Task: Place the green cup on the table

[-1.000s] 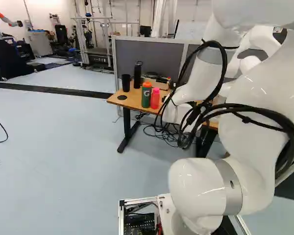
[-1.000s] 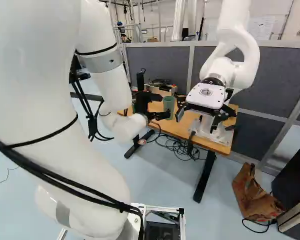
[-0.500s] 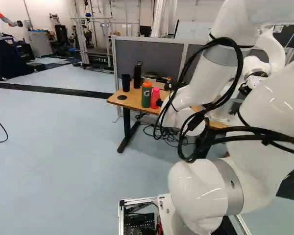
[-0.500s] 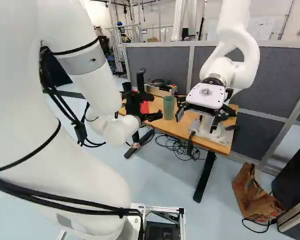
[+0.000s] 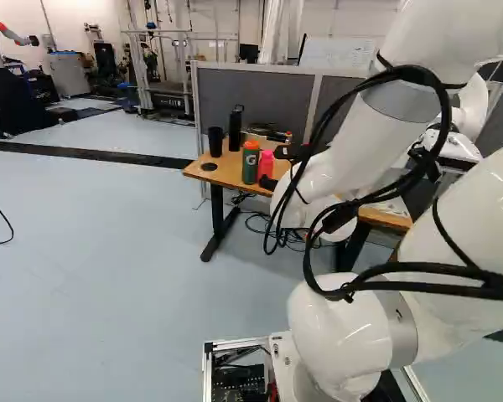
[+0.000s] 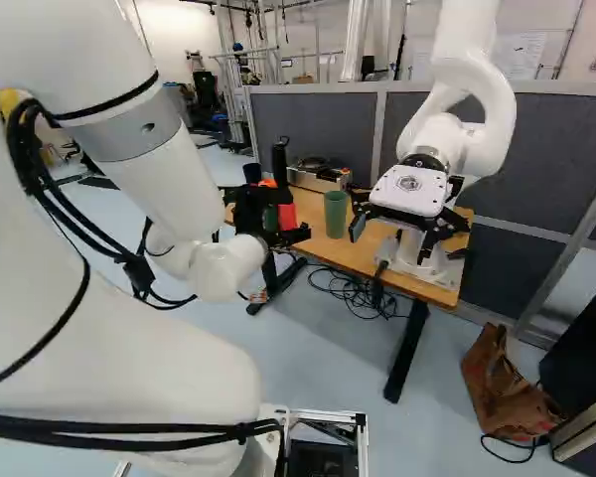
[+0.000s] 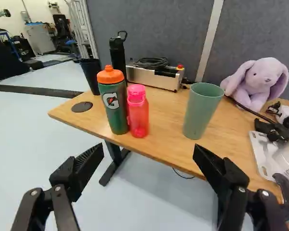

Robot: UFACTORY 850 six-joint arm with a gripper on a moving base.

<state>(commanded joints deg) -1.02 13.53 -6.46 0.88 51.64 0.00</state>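
My gripper (image 6: 268, 221) hangs before the front left part of the table, left of the green cup (image 6: 336, 214) in the right base view, with a gap between them. In the wrist view the gripper (image 7: 149, 155) stands open, its two black fingers wide apart and nothing between them. Ahead of it the green cup (image 7: 201, 111) stands upright on the wooden table (image 7: 168, 149), right of the pink bottle (image 7: 137, 111). Neither finger touches the cup.
Beside the pink bottle stand a green bottle with orange lid (image 7: 113, 102), a black bottle (image 7: 118, 54) and a dark cup (image 7: 90, 74). Behind are a metal box (image 7: 154, 77) and a purple plush rabbit (image 7: 257, 82). Another robot (image 6: 447, 149) is mounted at the table's right.
My arm has swung to the left in the right base view, carrying the open gripper away from the green cup. The cup has stayed on the table and the base has not moved.
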